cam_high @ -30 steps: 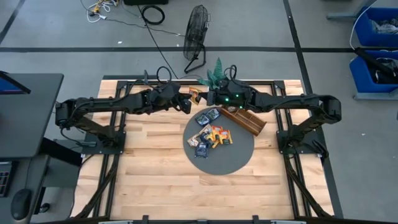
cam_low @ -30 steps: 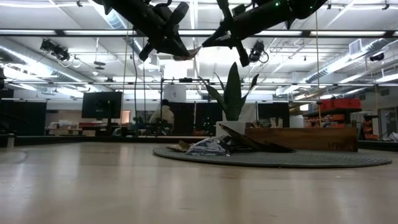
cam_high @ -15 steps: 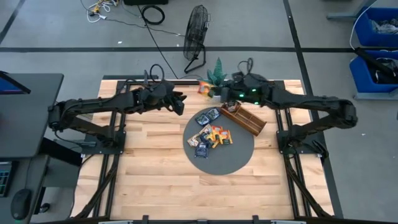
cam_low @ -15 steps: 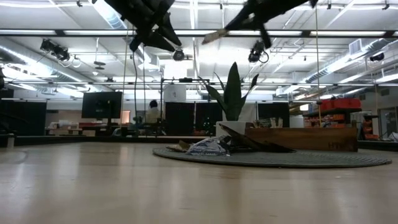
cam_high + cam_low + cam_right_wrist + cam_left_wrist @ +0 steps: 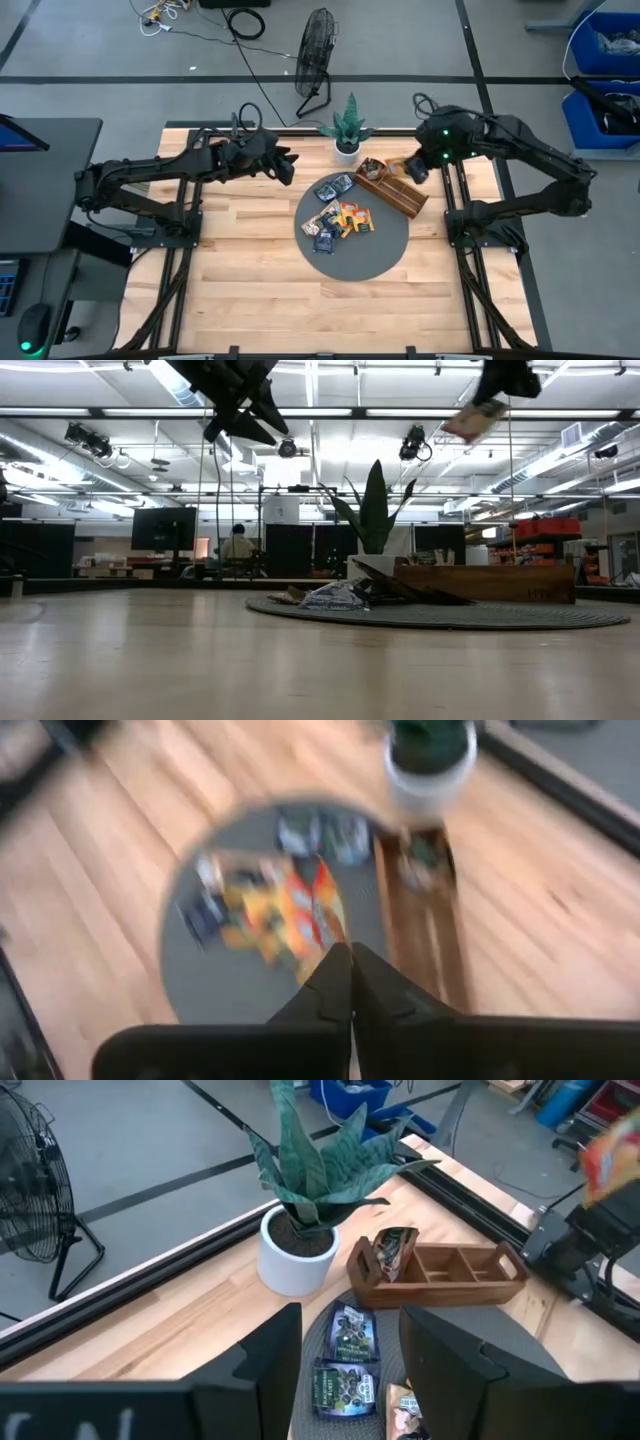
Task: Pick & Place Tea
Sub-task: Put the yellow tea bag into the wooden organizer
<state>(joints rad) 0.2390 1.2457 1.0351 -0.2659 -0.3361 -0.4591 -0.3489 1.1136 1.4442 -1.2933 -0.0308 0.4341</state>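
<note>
While the left gripper [image 5: 288, 166] waits aside with fingers spread, the right gripper [image 5: 414, 170] pinches an orange sachet [image 5: 474, 421] high above the tray [image 5: 392, 189], ready to drop it in.

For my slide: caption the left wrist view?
Open left end effector faces white-potted green plant, brown wooden compartment tray and dark tea sachets.

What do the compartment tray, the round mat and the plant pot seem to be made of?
The compartment tray looks like brown wood with a smooth, slightly glossy finish; grain shows on its walls. The round mat looks like matte grey felt or rubber; which one is unclear. The plant pot looks like white glazed ceramic, possibly plastic, with a smooth wall.
</note>
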